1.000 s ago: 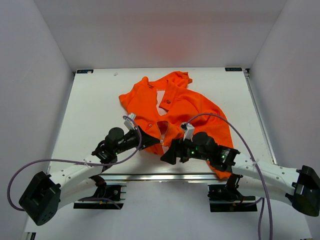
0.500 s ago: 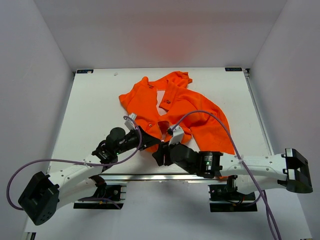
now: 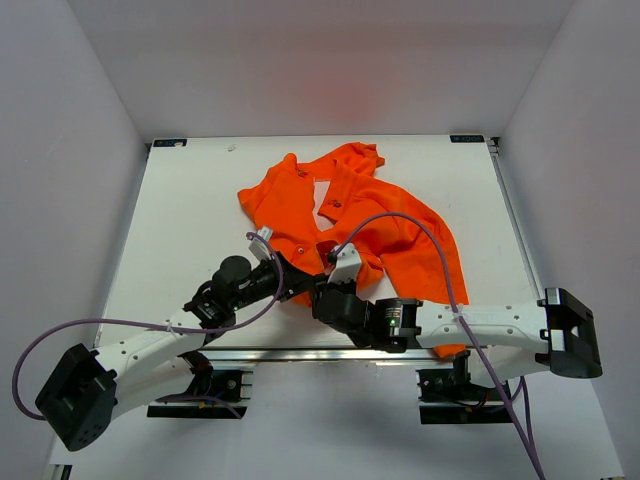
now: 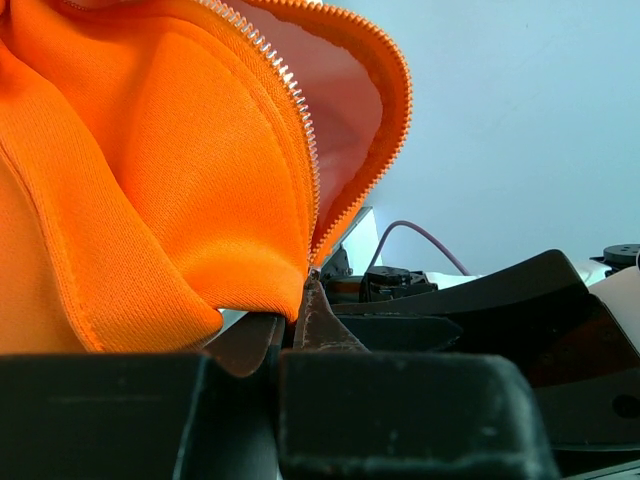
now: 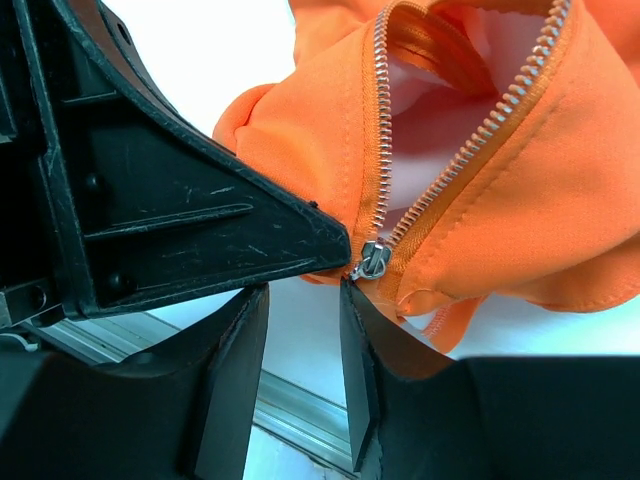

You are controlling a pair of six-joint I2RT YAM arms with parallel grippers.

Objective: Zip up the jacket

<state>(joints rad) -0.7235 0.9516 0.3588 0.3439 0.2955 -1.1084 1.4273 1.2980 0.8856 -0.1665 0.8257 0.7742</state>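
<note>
The orange jacket (image 3: 390,225) lies crumpled on the white table (image 3: 190,210), its front zipper undone. My left gripper (image 3: 308,287) is shut on the jacket's bottom hem (image 4: 250,290) beside the zipper teeth (image 4: 300,120) and holds it lifted. My right gripper (image 3: 320,298) sits right against it, open, with a narrow gap and nothing between its fingers. In the right wrist view the silver zipper slider (image 5: 368,262) hangs just above my right gripper (image 5: 303,295), close to the right fingertip (image 5: 350,300). The left gripper's black finger (image 5: 180,210) fills the left of that view.
The table's metal front rail (image 3: 300,353) runs just below both grippers. Grey walls enclose the table on three sides. Purple cables (image 3: 430,235) loop over the jacket and off the left arm.
My right arm has swung left across the jacket's lower edge to meet the left gripper, and its jaws have narrowed. The left gripper has stayed in place, shut on the hem.
</note>
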